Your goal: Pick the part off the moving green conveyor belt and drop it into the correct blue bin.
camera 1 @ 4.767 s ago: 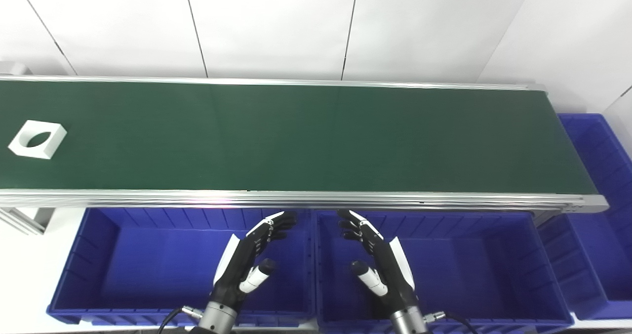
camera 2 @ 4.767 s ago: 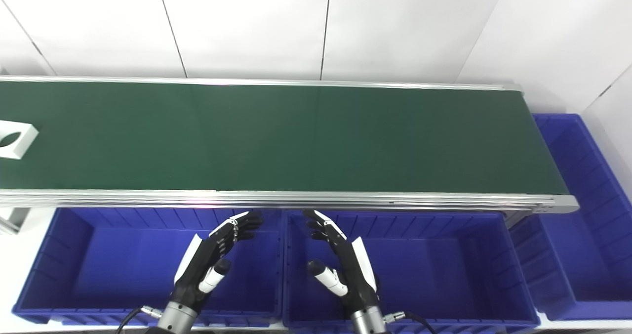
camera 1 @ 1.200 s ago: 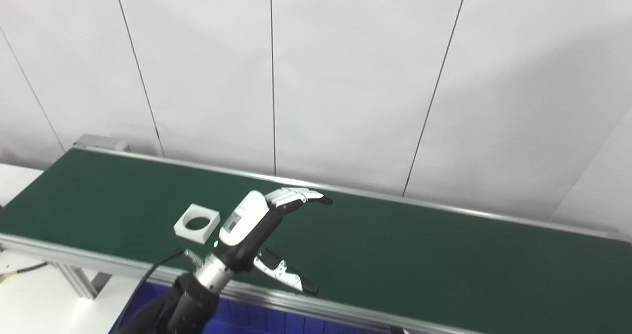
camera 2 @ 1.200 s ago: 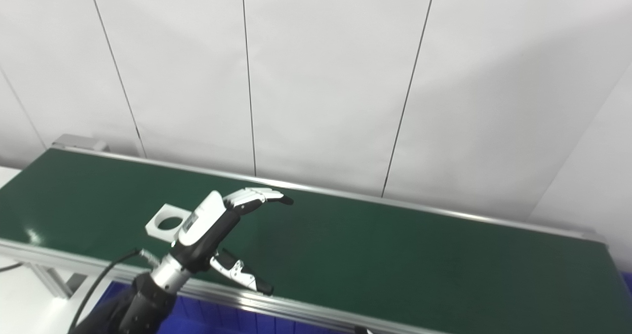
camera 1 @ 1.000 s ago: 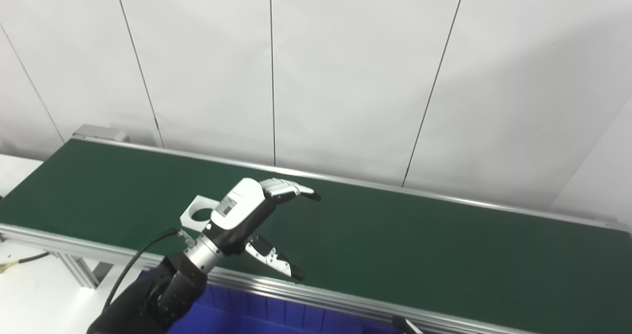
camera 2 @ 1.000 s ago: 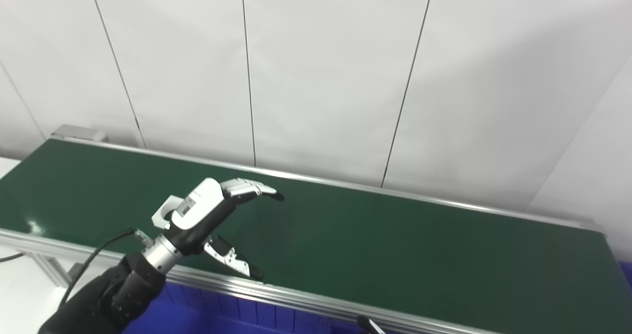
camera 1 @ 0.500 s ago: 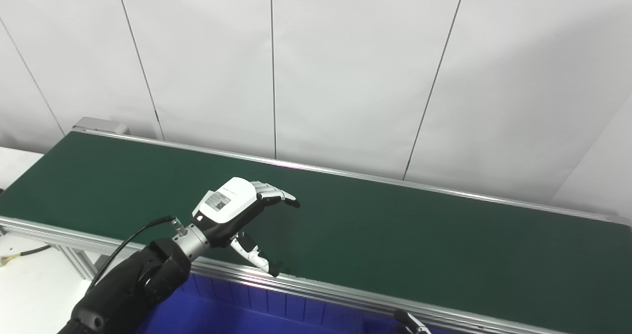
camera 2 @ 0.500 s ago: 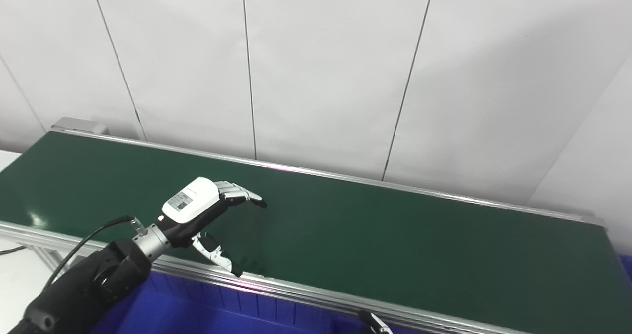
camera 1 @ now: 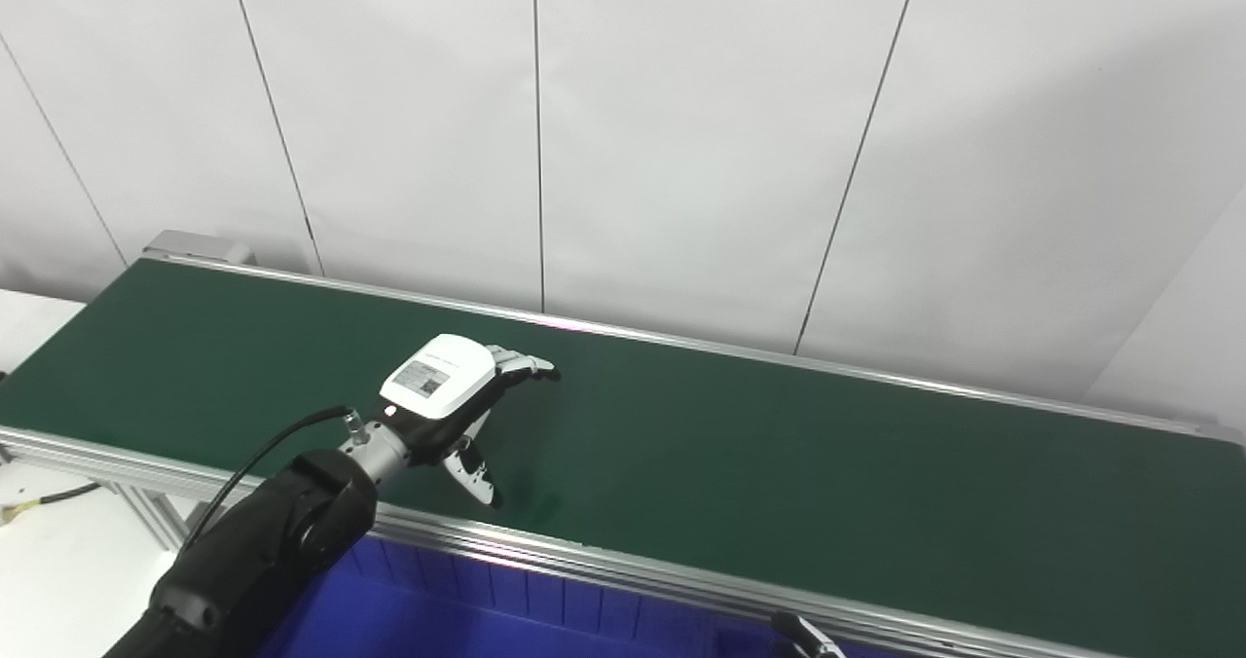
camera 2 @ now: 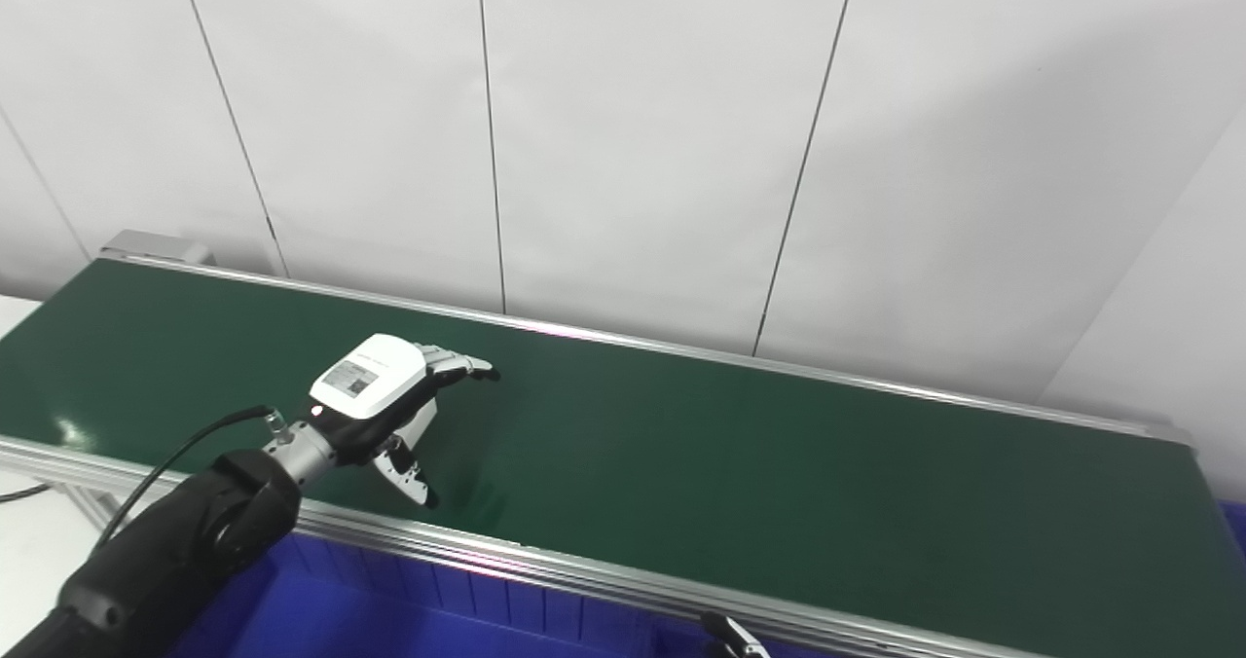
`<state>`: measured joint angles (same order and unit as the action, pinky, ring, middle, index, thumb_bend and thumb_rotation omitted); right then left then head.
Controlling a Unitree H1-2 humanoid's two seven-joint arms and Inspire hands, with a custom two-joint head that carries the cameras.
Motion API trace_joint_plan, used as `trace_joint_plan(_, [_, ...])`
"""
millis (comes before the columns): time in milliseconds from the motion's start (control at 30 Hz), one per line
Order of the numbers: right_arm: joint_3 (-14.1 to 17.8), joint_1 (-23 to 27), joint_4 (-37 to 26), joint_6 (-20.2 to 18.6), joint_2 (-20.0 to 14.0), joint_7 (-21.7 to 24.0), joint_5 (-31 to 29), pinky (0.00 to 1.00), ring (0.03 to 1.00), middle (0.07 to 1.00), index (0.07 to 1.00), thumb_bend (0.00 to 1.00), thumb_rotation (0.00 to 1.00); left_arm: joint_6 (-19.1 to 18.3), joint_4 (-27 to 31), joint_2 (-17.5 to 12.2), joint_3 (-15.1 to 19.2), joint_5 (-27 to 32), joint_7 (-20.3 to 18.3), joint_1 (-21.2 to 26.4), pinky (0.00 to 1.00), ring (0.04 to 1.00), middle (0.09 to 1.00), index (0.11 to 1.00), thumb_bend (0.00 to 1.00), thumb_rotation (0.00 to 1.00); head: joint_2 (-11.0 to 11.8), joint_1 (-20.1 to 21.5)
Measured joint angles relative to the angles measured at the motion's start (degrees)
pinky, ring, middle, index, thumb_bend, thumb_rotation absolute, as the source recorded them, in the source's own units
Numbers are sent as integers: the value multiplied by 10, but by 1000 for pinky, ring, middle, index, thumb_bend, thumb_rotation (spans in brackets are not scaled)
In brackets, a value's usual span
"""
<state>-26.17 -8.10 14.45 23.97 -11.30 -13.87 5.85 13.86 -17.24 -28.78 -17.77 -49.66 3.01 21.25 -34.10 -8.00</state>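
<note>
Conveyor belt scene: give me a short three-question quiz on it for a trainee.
1. True or false: the left robot hand hangs over the blue bin.
2. What stands behind the green belt? A) white panelled wall B) shelves C) window
3. Short answer: is any part visible on the belt?

Key: 1 false, it is over the belt. 2 A. 3 yes, a bit shows at the left hand.

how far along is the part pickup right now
Done: the left hand has reached out over the green belt. In hand: it is cupped low on the belt; the part is mostly hidden under it, so a grip is unconfirmed. Left: lifting it and dropping it in a blue bin.
</note>
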Motion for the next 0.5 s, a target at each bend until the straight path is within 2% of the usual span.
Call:
trace_joint_plan(100, [-1,0,2,0,0,0,3,760,812,852,835,842,963,-25,4,0,-2,-9,-30,12,745,830,848,846,1000,42,1,3])
trace_joint_plan(200, [-1,1,5,0,2,0,3,768,818,855,835,835,955,-42,10,0,-2,-9,-59,18,743,832,855,854,1000,24,1,4])
trace_joint_plan(367, [-1,2,6,0,7,0,4,767,821,856,832,835,948,-53,23,0,-14,-21,-87,32,761,855,879,875,1000,30,3,5])
trace_joint_plan(500, [-2,3,7,0,10,0,7,770,825,859,833,831,945,-68,33,0,-32,-38,-134,48,788,877,897,883,1000,33,2,7])
